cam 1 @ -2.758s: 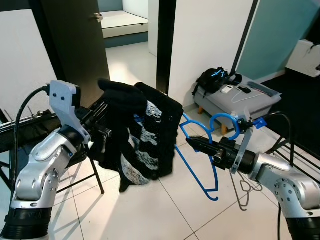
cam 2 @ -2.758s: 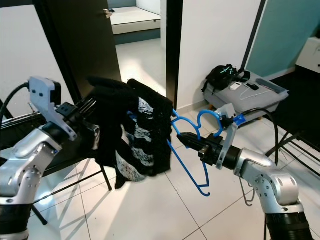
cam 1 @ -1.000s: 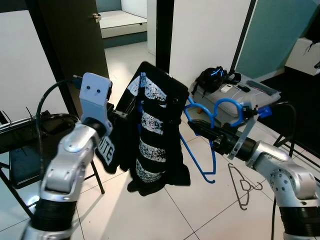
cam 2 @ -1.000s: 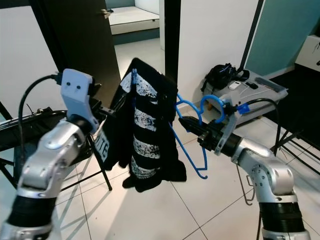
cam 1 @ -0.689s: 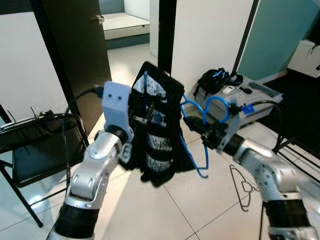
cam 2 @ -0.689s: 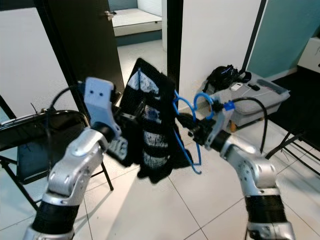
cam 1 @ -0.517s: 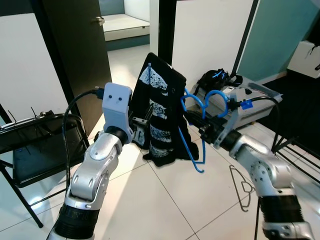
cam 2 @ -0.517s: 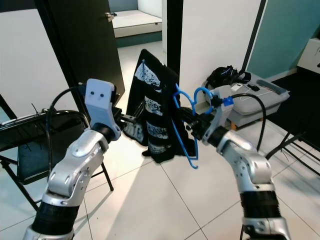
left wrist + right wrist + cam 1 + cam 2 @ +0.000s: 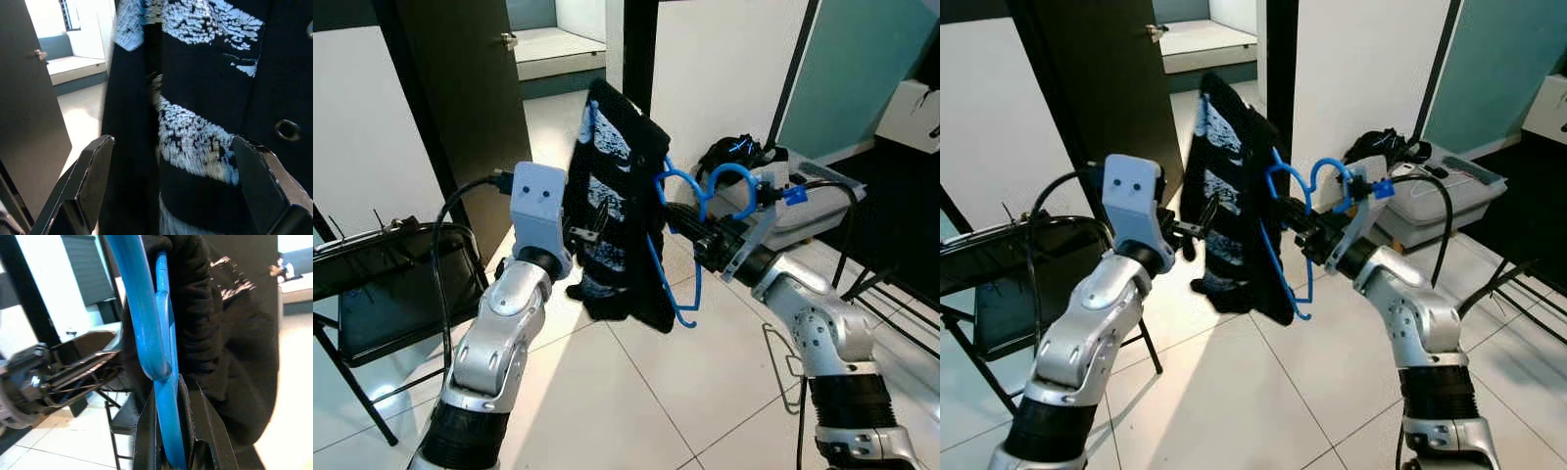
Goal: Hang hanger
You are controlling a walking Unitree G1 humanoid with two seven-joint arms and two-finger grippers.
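Observation:
A black garment with white stripes point(image 9: 612, 186) hangs in the air in front of me, draped on a blue plastic hanger point(image 9: 142, 323). The hanger's hook point(image 9: 729, 169) curls back toward my right arm. My right gripper point(image 9: 682, 221) is shut on the hanger's neck, just right of the garment. My left gripper point(image 9: 587, 235) is level with the garment's middle on its left side. In the left wrist view its fingers point(image 9: 93, 171) stand wide apart, open, with the cloth point(image 9: 205, 122) close in front of them.
A black folding chair point(image 9: 372, 284) stands at my left, behind it a dark open door point(image 9: 460, 88). A grey box point(image 9: 803, 211) with a black bag point(image 9: 734, 157) sits by the white wall. A wire hanger point(image 9: 783, 367) lies on the tile floor at right.
My right gripper has carried the hanger and garment up and to the left, closer to my left gripper. The garment, bunched in my left gripper at first, now hangs long from the hanger.

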